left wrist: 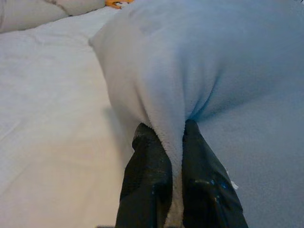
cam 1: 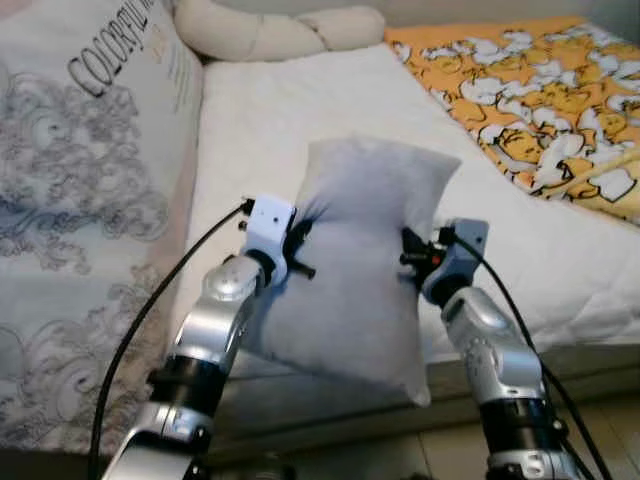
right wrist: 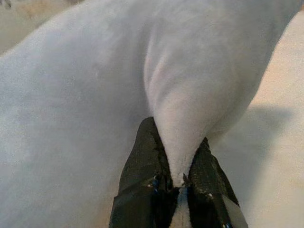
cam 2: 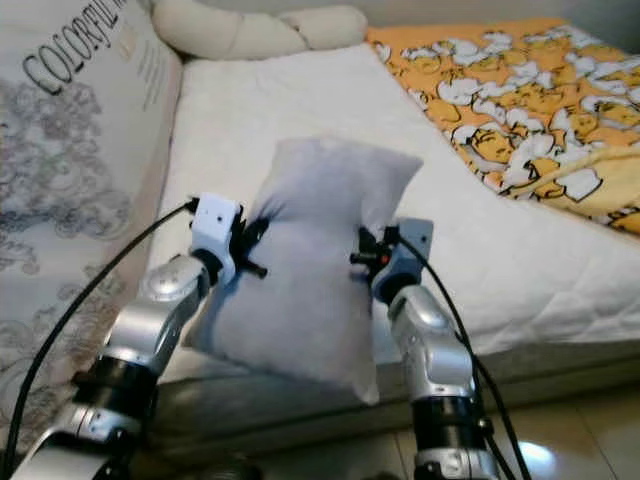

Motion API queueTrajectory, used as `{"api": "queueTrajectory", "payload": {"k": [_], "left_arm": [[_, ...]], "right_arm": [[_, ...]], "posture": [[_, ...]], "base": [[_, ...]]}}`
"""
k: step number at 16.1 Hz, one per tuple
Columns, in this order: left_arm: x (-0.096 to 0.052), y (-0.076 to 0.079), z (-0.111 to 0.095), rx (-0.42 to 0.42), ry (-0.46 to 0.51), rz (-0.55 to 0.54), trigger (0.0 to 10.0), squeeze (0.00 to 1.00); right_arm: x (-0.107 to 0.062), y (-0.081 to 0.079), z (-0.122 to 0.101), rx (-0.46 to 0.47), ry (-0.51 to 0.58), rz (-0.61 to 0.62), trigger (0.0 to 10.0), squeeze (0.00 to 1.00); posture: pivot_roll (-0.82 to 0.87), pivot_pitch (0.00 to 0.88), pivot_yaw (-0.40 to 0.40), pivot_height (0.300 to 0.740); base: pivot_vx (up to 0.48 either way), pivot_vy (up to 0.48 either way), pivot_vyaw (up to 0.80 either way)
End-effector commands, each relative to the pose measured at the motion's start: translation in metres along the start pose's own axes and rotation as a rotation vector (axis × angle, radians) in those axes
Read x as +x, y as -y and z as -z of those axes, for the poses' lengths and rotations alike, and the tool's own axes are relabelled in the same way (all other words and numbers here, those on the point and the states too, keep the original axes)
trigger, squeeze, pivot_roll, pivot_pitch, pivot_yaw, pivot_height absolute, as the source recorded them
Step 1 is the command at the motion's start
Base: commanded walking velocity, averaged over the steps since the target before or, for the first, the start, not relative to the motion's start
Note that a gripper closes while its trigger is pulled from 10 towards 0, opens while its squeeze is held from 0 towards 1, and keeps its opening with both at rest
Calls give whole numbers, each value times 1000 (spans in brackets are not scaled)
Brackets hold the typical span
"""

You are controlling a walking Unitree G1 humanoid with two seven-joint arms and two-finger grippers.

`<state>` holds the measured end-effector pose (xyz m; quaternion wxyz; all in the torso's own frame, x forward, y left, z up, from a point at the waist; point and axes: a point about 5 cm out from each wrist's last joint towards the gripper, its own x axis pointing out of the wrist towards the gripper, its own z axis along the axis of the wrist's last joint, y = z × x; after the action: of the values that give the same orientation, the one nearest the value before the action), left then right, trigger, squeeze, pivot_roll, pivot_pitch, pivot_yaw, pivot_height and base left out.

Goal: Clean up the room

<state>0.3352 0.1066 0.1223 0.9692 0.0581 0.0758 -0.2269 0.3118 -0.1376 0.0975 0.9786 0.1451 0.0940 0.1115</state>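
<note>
i am holding a soft grey fleece pillow up above the near edge of the white quilted bed. my left gripper is pinching its one side and my right gripper is pinching the other. an orange cartoon blanket is lying beyond on the right.

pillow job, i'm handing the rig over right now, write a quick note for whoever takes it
Left gripper: shut on a pinch of fabric at the grey pillow's left edge.
Right gripper: shut on a fold at the pillow's right edge.
Pillow: held upright between both arms over the near edge of the white mattress. Whether its bottom corner touches anything cannot be told.
Done: pillow gripped on both sides.
Left: carry it to its place, probably toward the head of the bed by the big patterned cushion, then release. The orange blanket lies at far right, untouched.
</note>
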Motion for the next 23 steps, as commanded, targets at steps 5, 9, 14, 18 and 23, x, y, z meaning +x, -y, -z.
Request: {"api": "queueTrajectory", "payload": {"k": [5,9,14,18,23], "left_arm": [[-5,-16,-13,0,71,-48,10000,0],[-5,-16,-14,0,72,-48,10000,0],[-4,-17,-15,-5,73,-55,10000,0],[-4,-18,-15,-5,77,-62,10000,0],[-4,-21,-16,-5,77,-72,10000,0]], "right_arm": [[5,-5,-7,9,9,-38,10000,0],[5,-5,-7,3,8,-36,10000,0],[6,-5,-6,-25,0,-41,10000,0],[7,-12,-3,-61,-27,-94,10000,0],[8,-15,-2,-69,-35,-127,10000,0]], "posture": [[73,0,52,740],[73,0,56,740],[70,0,59,740],[73,0,55,740],[80,0,49,740]], "base": [[0,0,0],[128,0,0],[277,0,0],[301,0,750],[306,0,683]]}}
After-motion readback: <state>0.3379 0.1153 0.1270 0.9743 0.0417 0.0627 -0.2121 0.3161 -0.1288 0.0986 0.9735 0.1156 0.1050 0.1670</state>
